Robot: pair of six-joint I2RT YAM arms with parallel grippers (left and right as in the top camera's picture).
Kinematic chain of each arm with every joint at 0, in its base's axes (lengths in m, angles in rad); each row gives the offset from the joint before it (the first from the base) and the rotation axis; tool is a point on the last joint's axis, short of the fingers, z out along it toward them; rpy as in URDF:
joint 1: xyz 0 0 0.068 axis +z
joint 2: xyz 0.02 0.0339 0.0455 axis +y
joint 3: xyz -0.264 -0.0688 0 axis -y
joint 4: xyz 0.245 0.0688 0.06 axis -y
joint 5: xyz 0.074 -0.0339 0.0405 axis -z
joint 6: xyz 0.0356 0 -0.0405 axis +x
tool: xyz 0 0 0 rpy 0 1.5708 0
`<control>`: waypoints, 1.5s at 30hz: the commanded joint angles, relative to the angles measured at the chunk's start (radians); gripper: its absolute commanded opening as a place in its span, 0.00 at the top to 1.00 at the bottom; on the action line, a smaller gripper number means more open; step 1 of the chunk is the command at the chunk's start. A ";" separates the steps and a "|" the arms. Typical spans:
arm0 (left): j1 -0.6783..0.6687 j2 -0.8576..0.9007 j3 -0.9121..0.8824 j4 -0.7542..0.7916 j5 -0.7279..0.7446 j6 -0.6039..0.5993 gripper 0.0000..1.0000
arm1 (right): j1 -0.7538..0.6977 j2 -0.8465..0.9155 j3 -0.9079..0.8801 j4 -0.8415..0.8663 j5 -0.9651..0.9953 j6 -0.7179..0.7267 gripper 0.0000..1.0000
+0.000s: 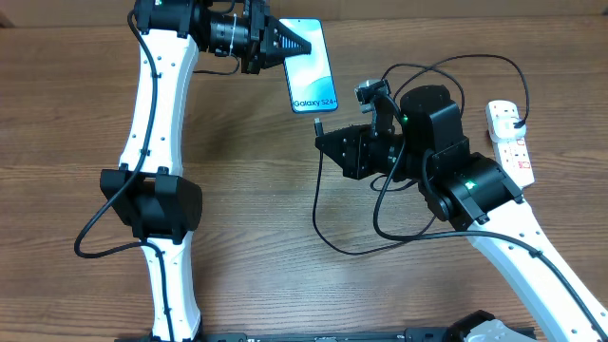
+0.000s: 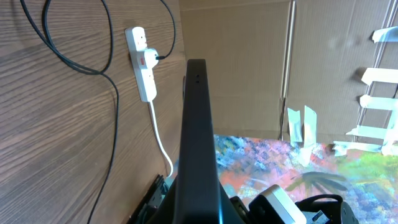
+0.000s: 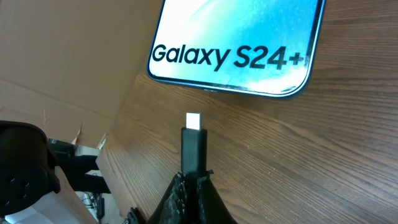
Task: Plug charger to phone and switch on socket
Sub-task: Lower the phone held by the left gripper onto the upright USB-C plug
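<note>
The phone (image 1: 313, 74) is held up over the table's far middle, its light blue screen reading "Galaxy S24+". My left gripper (image 1: 300, 45) is shut on its far end. In the left wrist view the phone shows edge-on as a black bar (image 2: 196, 118) between the jaws (image 2: 199, 208). My right gripper (image 1: 323, 142) is shut on the charger's black connector (image 1: 319, 123). In the right wrist view the connector (image 3: 194, 146) points at the phone's bottom edge (image 3: 239, 43), a short gap away, held by the jaws (image 3: 196, 183). The white socket strip (image 1: 511, 141) lies at the far right with the white plug (image 1: 521, 124) in it.
The charger's black cable (image 1: 318, 214) loops over the table in front of my right arm and behind it toward the strip. The strip (image 2: 142, 62) and its white cord (image 2: 160, 140) show in the left wrist view. Cardboard (image 2: 249, 68) stands beyond the table edge.
</note>
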 commanded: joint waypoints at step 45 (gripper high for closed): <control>-0.006 -0.003 0.013 -0.002 0.044 0.051 0.96 | 0.003 0.029 -0.002 0.021 0.012 0.056 0.96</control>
